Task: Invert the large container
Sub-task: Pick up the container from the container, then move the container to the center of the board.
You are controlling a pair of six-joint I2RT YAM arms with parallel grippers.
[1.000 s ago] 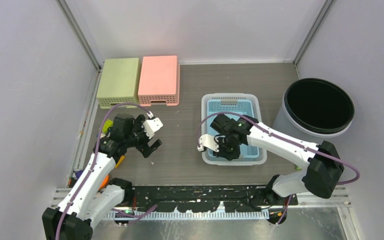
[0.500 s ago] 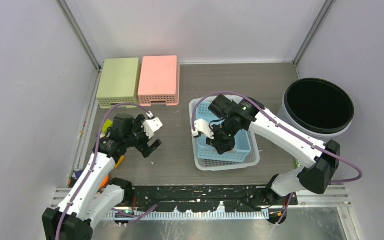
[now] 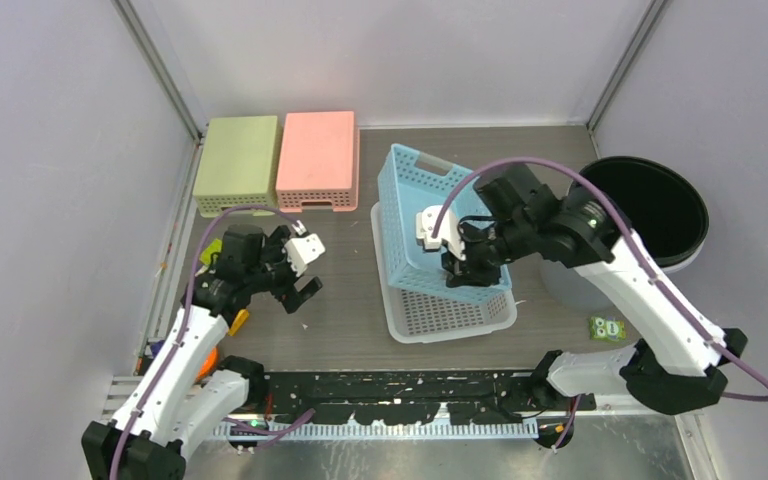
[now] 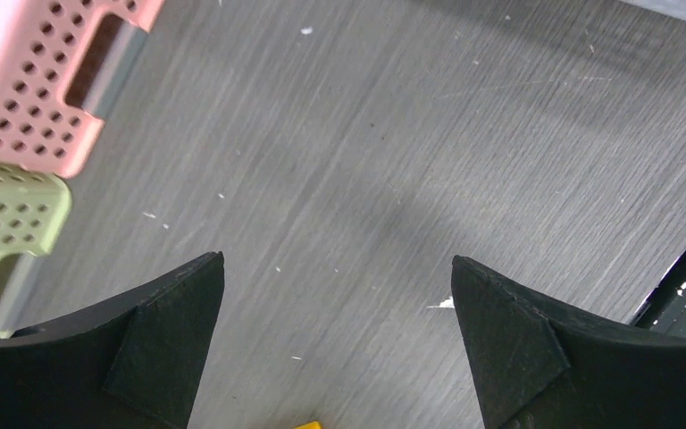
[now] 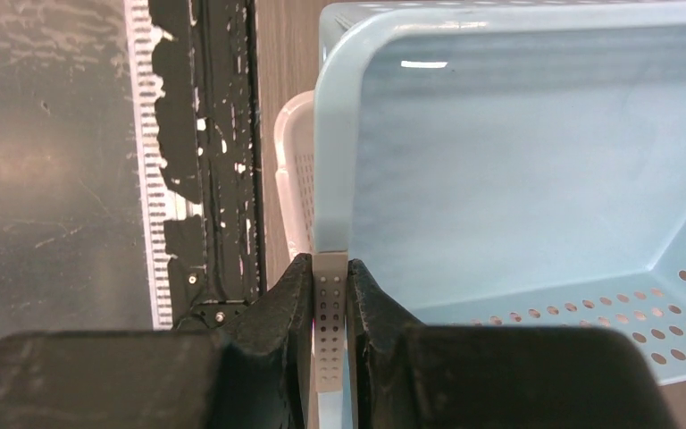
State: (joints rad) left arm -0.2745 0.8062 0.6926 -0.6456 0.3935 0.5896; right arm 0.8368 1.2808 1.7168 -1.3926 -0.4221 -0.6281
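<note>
So the right gripper (image 3: 463, 268) had its fingers (image 5: 290, 295) clamped on the blue basket (image 3: 412, 210), one inside the wall and one outside. They were pinching the perforated wall at the handle in the middle of a short end, and from the wrist cam the rim ran straight up from between the tips. The blue basket was tipped steeply onto its side, with its open face turned toward the gripper and its gripped edge up high.

Just under those fingers sat the white basket (image 3: 452, 316), the bigger of the two, flat on the table (image 3: 350, 310) with its open side up. The blue basket's low edge was over it, but I couldn't tell if they touched.

The left gripper (image 3: 309, 272) hung over bare table with its fingers (image 4: 165, 344) spread wide and nothing between them. Out past its tips and off to the left were the pink box (image 3: 318, 158) and green box (image 3: 235, 162), side by side and bottoms up. A black bin (image 3: 640, 212) stood behind the right arm, well away from its fingers.
</note>
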